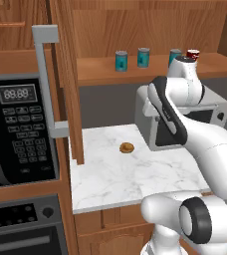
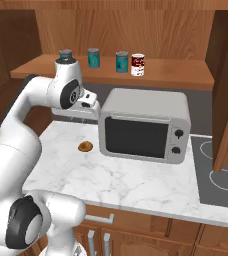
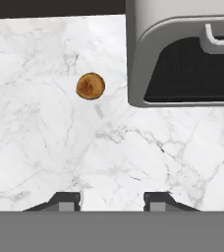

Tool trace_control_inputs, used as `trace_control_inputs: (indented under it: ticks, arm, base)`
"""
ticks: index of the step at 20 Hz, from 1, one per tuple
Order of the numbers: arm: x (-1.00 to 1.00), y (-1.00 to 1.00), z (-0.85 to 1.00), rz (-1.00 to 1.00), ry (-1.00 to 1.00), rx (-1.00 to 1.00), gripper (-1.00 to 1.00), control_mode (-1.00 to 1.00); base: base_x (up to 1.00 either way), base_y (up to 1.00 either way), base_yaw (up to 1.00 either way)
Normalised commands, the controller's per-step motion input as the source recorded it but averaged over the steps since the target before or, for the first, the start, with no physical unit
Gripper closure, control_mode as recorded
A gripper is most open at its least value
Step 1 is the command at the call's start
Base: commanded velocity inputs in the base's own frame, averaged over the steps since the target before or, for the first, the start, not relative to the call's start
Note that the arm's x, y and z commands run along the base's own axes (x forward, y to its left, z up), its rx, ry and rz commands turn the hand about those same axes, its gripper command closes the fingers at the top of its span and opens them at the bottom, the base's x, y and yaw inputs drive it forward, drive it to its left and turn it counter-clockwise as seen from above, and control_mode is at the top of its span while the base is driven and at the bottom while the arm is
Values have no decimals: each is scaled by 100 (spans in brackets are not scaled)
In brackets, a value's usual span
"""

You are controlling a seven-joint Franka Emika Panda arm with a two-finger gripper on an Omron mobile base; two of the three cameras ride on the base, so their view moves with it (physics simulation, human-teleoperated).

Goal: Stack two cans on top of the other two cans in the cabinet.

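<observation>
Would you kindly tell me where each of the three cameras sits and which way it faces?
Left base view: behind-left, looking forward at the cabinet shelf and cans; arm at lower right.
Right base view: behind-right, facing the toaster oven and shelf; arm at lower left.
Hand view: on the hand, looking down at the counter; open pincer at bottom.
All three share the small brown round item.

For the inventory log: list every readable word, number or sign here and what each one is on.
"88:88" reads on the display of the black microwave.
Keypad labels on the black microwave: too small to read.
Label on the red and white can: white script, too blurred to read.
Labels on the teal cans: no legible text.
Knobs on the grey toaster oven: no readable markings.
</observation>
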Motion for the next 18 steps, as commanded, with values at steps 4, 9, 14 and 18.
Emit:
trace_control_inputs:
  ticks: [4, 9, 14, 18]
  arm:
    - [-14, 0, 0, 1, -4, -1, -100, -100]
    - [-40, 3, 4, 3, -45, -6, -100, -100]
    - [-21, 9, 37, -1, -50, -4, -100, -100]
    - [-1, 9, 59, 0, -26, -1, -100, -100]
  base:
    - [0, 0, 0]
    - [0, 0, 0]
    - [0, 0, 0]
    - [0, 0, 0]
